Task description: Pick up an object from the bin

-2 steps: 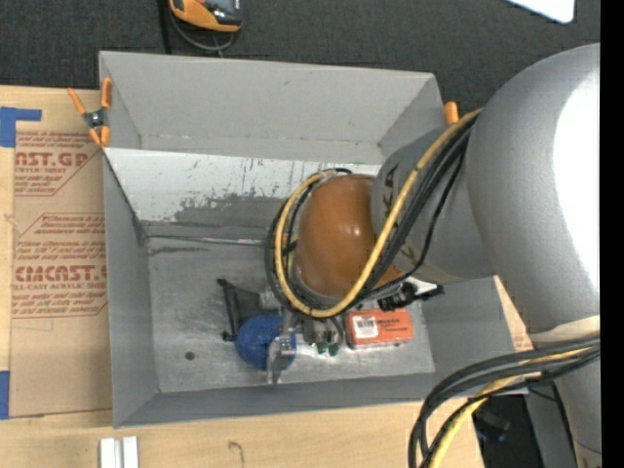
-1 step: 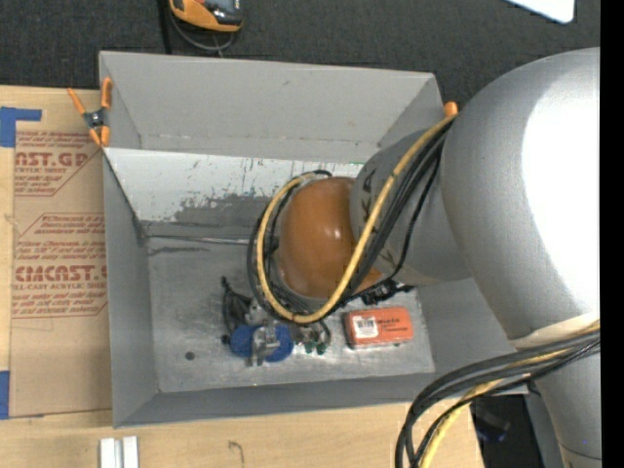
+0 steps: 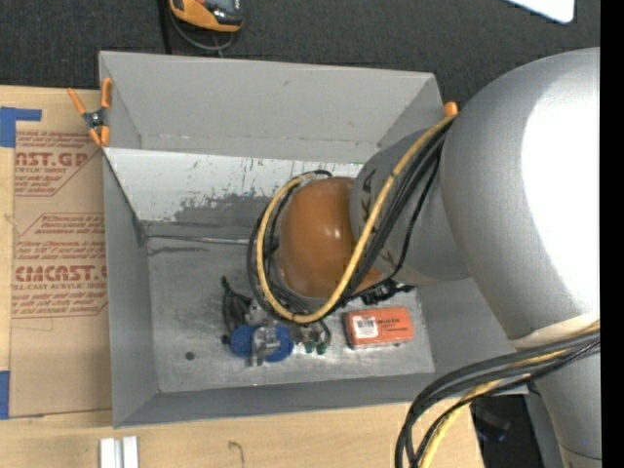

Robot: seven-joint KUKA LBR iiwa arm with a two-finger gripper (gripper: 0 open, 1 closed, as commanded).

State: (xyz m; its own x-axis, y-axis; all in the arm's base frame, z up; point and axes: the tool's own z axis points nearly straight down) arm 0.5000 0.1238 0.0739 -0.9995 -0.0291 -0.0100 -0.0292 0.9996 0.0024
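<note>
My big grey arm (image 3: pixel 526 193) was down in the grey bin (image 3: pixel 263 96). My orange cover (image 3: pixel 317 232) and its cables (image 3: pixel 265 261) sat right on top of my jaws and hid them. I could not tell if my jaws were wide or narrow, or if they had anything in them.

My jaws were low, close to the bin floor. Off to their right, a little apart, lay a flat orange box (image 3: pixel 378 328) with a white label. The blue roundish thing (image 3: pixel 261 342) lay closest, just under or beside my jaws. I could not tell if they touched it. A small black thing (image 3: pixel 232 305) lay just to the left of my jaws. A tiny green bit (image 3: pixel 314 340) lay between the blue thing and the orange box.

I thought the blue thing was the one to take. To do it well, I needed my jaws right over its middle, one side on each side of it. The black thing was so close that it could get pinched too, so I needed to keep off it. Then a soft squeeze and a lift straight up seemed best, with the cables kept away from the bin wall.
</note>
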